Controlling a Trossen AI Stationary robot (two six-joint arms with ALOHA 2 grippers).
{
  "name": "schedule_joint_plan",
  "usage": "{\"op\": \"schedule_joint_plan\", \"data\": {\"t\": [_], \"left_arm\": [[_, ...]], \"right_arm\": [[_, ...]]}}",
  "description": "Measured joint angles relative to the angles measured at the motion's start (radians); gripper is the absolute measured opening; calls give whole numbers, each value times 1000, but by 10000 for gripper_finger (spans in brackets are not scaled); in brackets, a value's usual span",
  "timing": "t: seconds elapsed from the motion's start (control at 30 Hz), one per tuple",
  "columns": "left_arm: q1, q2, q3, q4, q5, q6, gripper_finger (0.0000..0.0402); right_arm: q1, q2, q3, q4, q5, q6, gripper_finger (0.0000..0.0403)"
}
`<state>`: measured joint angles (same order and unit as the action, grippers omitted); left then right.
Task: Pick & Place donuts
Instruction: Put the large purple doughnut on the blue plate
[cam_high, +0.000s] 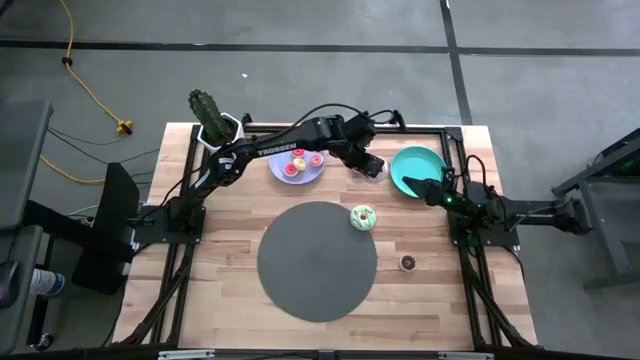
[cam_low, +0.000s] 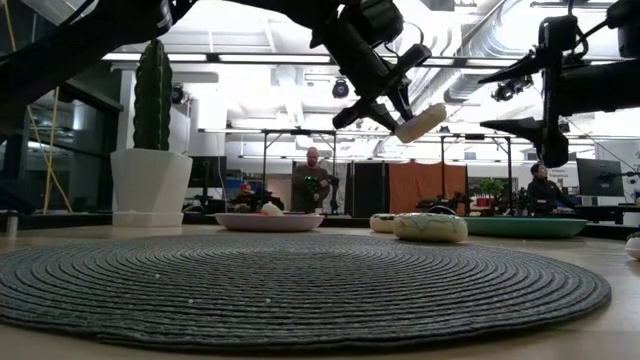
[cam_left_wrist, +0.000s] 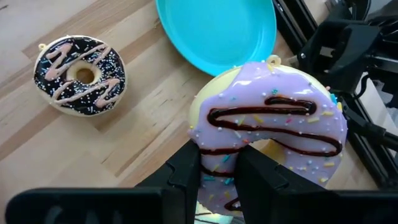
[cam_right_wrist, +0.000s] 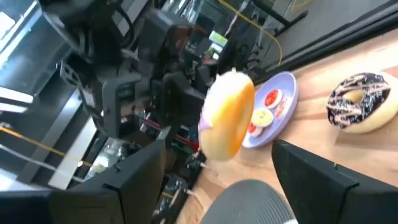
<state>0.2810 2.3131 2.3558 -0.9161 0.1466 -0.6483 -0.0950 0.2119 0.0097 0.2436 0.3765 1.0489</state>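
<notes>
My left gripper (cam_high: 368, 160) reaches over the table's far middle, between the lavender plate (cam_high: 297, 172) and the teal plate (cam_high: 412, 168), and is shut on a purple-iced donut (cam_left_wrist: 267, 124) with a chocolate drizzle. My right gripper (cam_right_wrist: 230, 186) is open and touches nothing; it waits by the teal plate's near rim. Two or three red and pink donuts (cam_high: 300, 160) lie on the lavender plate. A green-white donut (cam_high: 362, 218) rests on the edge of the dark mat (cam_high: 317, 262). A chocolate donut (cam_left_wrist: 79, 74) with a pink drizzle lies on the wood. A small brown donut (cam_high: 407, 262) lies right of the mat. My left gripper pinches the purple donut's ring (cam_left_wrist: 217, 152) between its two fingers (cam_left_wrist: 186, 168), one at the outer rim and one by the hole. The fingers slant down from above. The donut is lifted clear (cam_low: 420, 122) and tilted, its pale underside (cam_right_wrist: 227, 115) facing my right arm.
A cactus in a white pot (cam_high: 212, 120) stands at the table's far left corner. Black frame rails (cam_high: 470, 250) run along both table sides. People (cam_low: 313, 180) stand in the room behind the table. Bare wood (cam_high: 220, 300) lies left of the mat.
</notes>
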Motion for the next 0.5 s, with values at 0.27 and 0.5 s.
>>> {"op": "schedule_joint_plan", "data": {"t": [0.27,0.5], "left_arm": [[0,0,0,0,6,19,83],[0,0,0,0,8,26,83]], "right_arm": [[-44,267,15,191,-56,1,286],[-80,492,107,305,-88,-44,286]]}}
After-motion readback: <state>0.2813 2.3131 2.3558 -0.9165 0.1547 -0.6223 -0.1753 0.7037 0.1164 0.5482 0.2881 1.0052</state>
